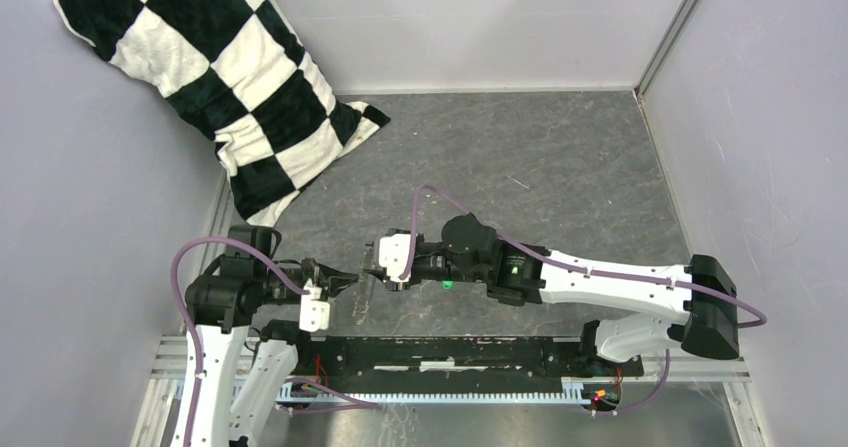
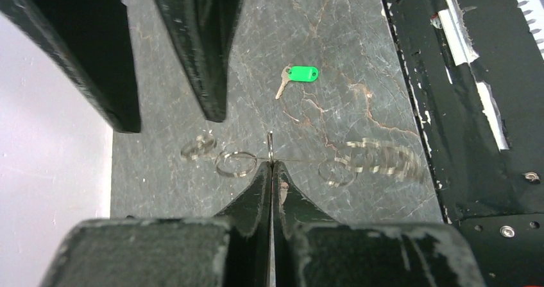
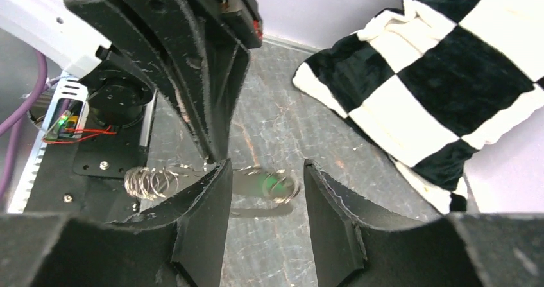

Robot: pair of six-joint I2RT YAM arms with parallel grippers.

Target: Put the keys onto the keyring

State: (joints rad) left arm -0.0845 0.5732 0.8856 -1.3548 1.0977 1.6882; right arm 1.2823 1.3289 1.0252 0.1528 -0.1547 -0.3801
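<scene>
Grey marbled table [image 1: 560, 167], lilac walls [image 1: 480, 27], checkered pillow [image 1: 220, 77] at upper left. Bottom centre of the left wrist view, the left gripper [image 2: 271, 166] pinches the keyring [image 2: 271, 143] by its thin edge, jaws pressed together. The key [image 2: 298, 75] lies above it on the table, apart. The right gripper [image 3: 266, 200] stands spread.

The keyring [image 2: 271, 142] shows only as a thin bit of wire, and part of it slips out of sight between the pinched fingers of the left hand [image 2: 271, 166]. The small rings [image 2: 378, 160] on it are smeared and blurry. From the top the keyring is a blurred grey strip. In the right wrist view the key [image 3: 276, 184] is just a green blur, and the checked pillow [image 3: 442, 75] is cut off at the edge.
</scene>
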